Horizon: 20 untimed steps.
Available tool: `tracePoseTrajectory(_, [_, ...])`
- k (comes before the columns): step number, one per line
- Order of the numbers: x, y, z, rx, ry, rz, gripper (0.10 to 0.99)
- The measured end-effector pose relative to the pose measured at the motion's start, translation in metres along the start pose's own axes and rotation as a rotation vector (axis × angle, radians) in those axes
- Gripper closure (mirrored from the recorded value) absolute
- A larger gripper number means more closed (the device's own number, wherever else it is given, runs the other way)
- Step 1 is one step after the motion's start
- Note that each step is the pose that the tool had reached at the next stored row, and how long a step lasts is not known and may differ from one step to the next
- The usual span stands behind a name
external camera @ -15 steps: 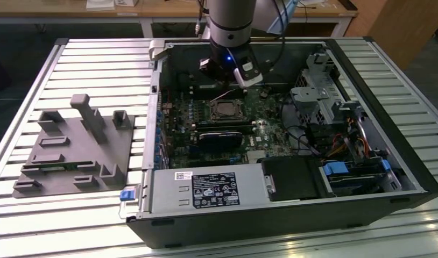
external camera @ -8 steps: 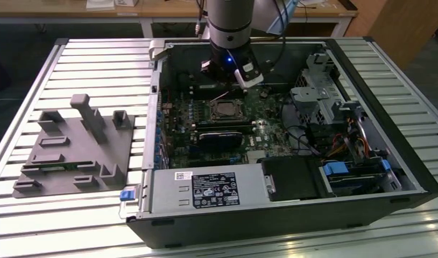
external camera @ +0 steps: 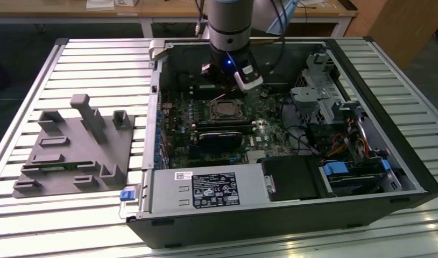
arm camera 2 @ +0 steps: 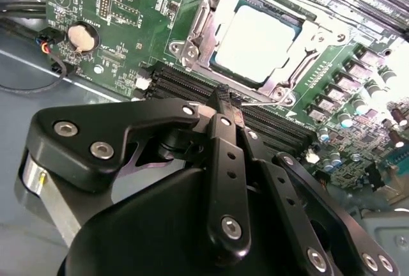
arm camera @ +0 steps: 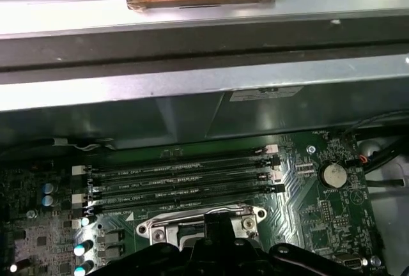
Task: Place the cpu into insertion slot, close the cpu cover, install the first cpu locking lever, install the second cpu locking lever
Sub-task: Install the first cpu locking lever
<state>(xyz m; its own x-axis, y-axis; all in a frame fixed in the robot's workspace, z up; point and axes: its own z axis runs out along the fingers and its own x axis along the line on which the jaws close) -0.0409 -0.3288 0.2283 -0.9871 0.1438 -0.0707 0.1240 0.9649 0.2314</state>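
Hand [arm camera 2: 229, 105] clenched, fingertips together, just beside insertion slot [arm camera 2: 186, 50].
cpu [arm camera 2: 255, 41] sits inside slot, clear of hand.

First wrist view: my gripper [arm camera: 216, 236], a dark body, hangs over the metal border of the insertion slot [arm camera: 167, 227] on the green circuit board [arm camera: 300, 207]; four black memory slots [arm camera: 182, 183] lie between that border and the grey chassis wall [arm camera: 192, 94], a coin cell [arm camera: 332, 174] near their ends

Can't make out much of the insertion slot [external camera: 223, 109] in the exterior view, too tiny; mostly buried behind the gripper [arm camera: 222, 225] in the first wrist view.
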Motion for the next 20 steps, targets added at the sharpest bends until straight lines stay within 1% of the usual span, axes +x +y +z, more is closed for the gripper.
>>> tracePoseTrajectory(5, [0.0005,-0.0009,0.0055,0.002,-0.0004,0.000,0.980])
tracePoseTrajectory(7, [0.0006,-0.0007,0.0067,0.003,-0.0004,0.000,0.980])
tracePoseTrajectory(11, [0.0011,0.0022,0.0078,0.003,-0.0004,0.000,0.980])
tracePoseTrajectory(18, [0.0025,0.0104,0.0102,0.003,-0.0005,0.000,0.980])
tracePoseTrajectory(19, [0.0026,0.0108,0.0105,0.003,-0.0011,0.000,0.980])
tracePoseTrajectory(20, [0.0029,0.0110,0.0110,0.005,-0.0044,-0.001,0.980])
